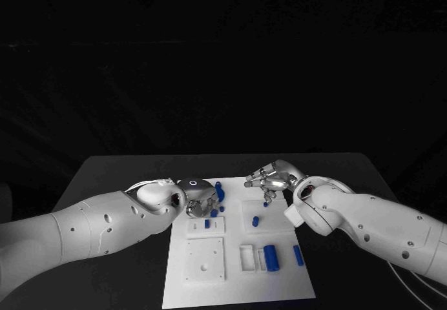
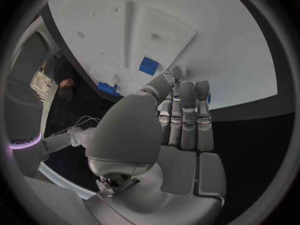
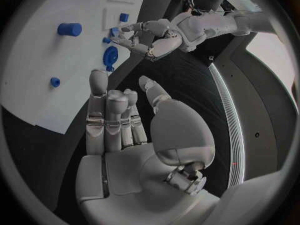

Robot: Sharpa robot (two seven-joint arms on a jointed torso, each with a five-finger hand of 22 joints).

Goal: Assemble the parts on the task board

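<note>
The matte black table stood against a dark, unlit room, its far edge fading into black. The flat white rectangular task board lay lengthwise at the table's middle, running from near the robot out to the two hands. Raised white blocks sat on the board: a small oblong block with a short blue peg standing in it, a larger white block with holes in it just nearer the robot, and a small white open-topped holder beside a blue cylinder lying flat. A slim blue bar lay near the board's right edge, and a small blue stub stood on the raised panel farther out. The left hand hovered over the board's far left portion, fingers extended side by side and empty in its wrist view. The right hand was over the board's far right corner, fingers together and holding nothing.
</note>
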